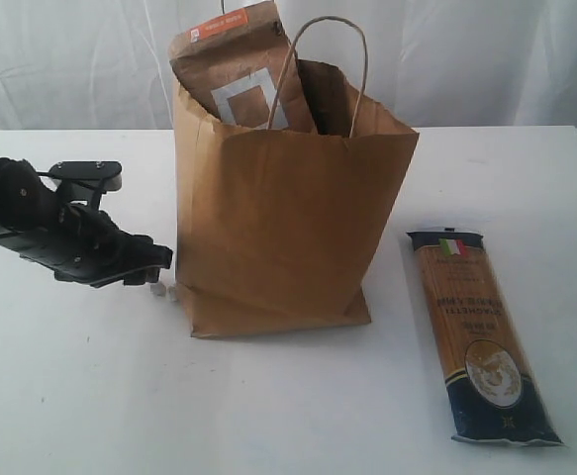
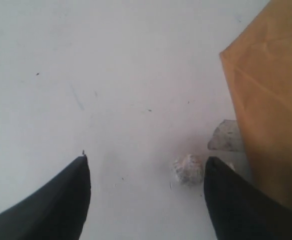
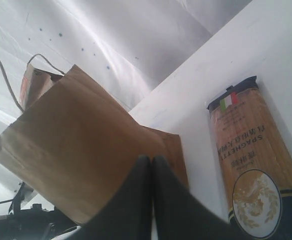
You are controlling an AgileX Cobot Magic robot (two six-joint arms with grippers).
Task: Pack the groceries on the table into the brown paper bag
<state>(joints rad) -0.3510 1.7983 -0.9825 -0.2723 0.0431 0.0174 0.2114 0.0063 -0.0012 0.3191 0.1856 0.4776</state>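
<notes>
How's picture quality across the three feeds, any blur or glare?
Exterior view: even soft light, long pasta pack sharp, faint shadow below the brown paper bag. Left wrist view: hazy, washed-out table, left fingers blurred. Right wrist view: right fingers out of focus, pack label readable.

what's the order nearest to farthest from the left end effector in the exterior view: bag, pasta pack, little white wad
1. White wad: just beneath the left end effector.
2. Bag: next over, in the middle.
3. Pasta pack: far right, beyond the bag.
</notes>
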